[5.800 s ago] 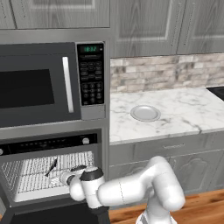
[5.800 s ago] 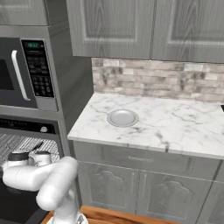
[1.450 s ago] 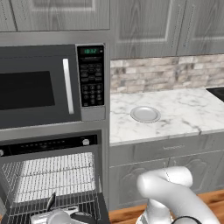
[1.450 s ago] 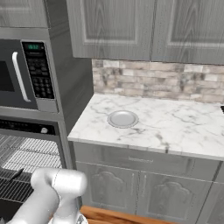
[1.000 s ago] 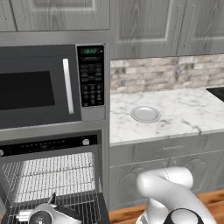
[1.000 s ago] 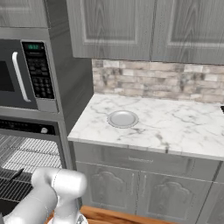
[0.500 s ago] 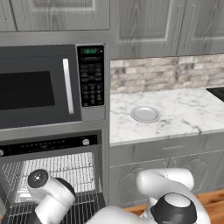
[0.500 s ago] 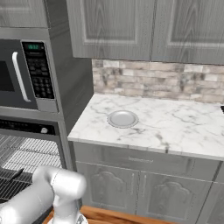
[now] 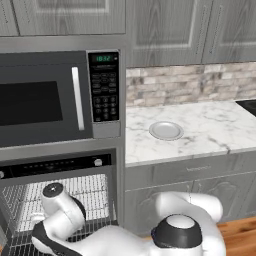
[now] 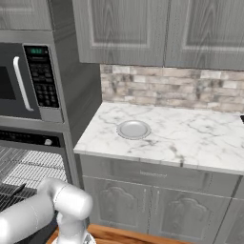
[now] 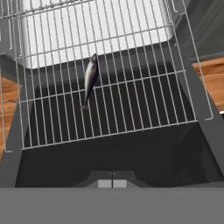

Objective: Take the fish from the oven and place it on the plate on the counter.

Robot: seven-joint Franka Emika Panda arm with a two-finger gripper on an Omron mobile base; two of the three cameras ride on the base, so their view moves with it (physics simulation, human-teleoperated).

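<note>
step: reach fish on pulled-out rack | my jaws pressed together, empty | spread first, descend across its slim body

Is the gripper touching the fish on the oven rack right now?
Apart. In the hand view the fish lies on the rack well ahead of the shut gripper, with bare wires between them.

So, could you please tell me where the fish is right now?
In the hand view, the fish lies on the pulled-out wire rack of the oven, above the open door, left of centre.
</note>
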